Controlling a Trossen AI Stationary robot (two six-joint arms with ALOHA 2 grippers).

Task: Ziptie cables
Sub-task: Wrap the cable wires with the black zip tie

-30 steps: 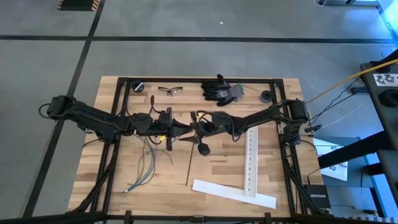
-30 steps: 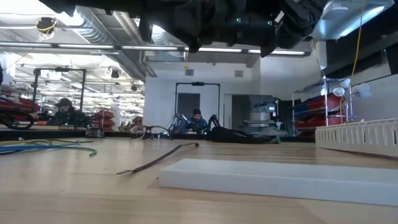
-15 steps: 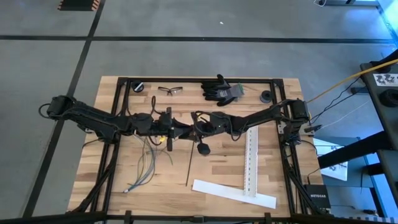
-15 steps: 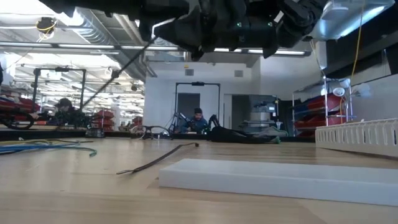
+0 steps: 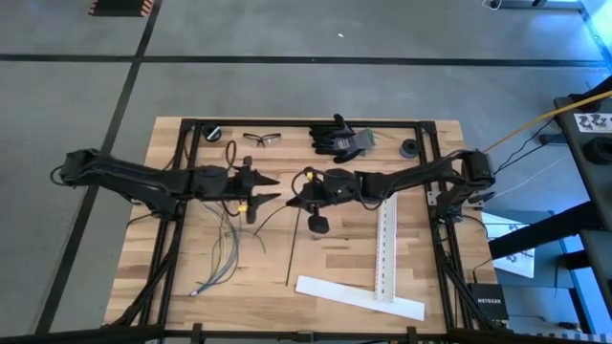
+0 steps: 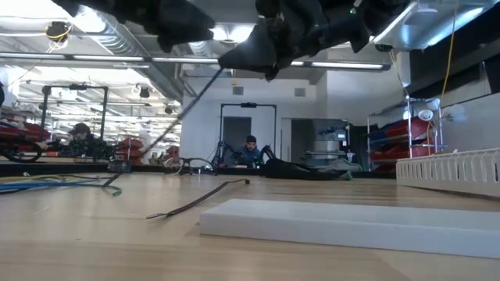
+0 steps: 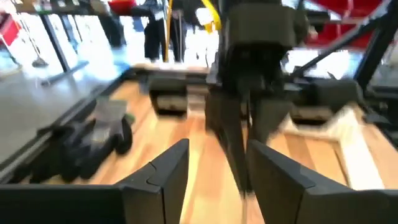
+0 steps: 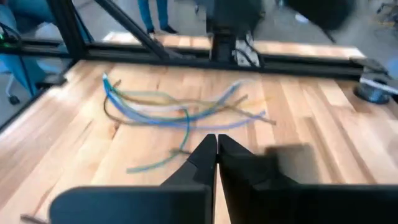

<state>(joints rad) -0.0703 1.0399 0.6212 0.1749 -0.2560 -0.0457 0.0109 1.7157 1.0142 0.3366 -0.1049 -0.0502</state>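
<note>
**Mia:** What is the biggest thing here?

**Tom:** The wooden table (image 5: 411,268). Two dark arms reach over it from the two sides. They almost meet above the middle.

**Mia:** What lies on the table?

**Tom:** Two long white strips (image 5: 359,296) lie near the front right corner. A pair of black gloves (image 5: 337,139) lies at the back edge, with safety glasses (image 5: 262,139) just beside them.

**Mia:** Where are the cables (image 5: 225,253)?

**Tom:** They lie loose on the wood, in front of the left arm. They are thin and limp, pale blue, grey and greenish. No gripper touches them.

**Mia:** What is the left gripper (image 5: 265,188) doing?

**Tom:** It is up in the air, pointing at the other arm. Its two fingers (image 7: 168,174) stand partly apart, not wide. I see nothing pinched between them.

**Mia:** And the right gripper (image 5: 295,199)?

**Tom:** Its fingers (image 8: 211,149) are pressed tight together. It holds one end of a ziptie (image 6: 164,129). That thin black strip slants down from it toward the table, on the cables' side. I cannot tell if the strip touches the left gripper.

**Mia:** Is there another one?

**Tom:** Yes. The second ziptie (image 5: 292,253) lies straight on the wood, between the cables and the white strips. Nothing touches it.
</note>
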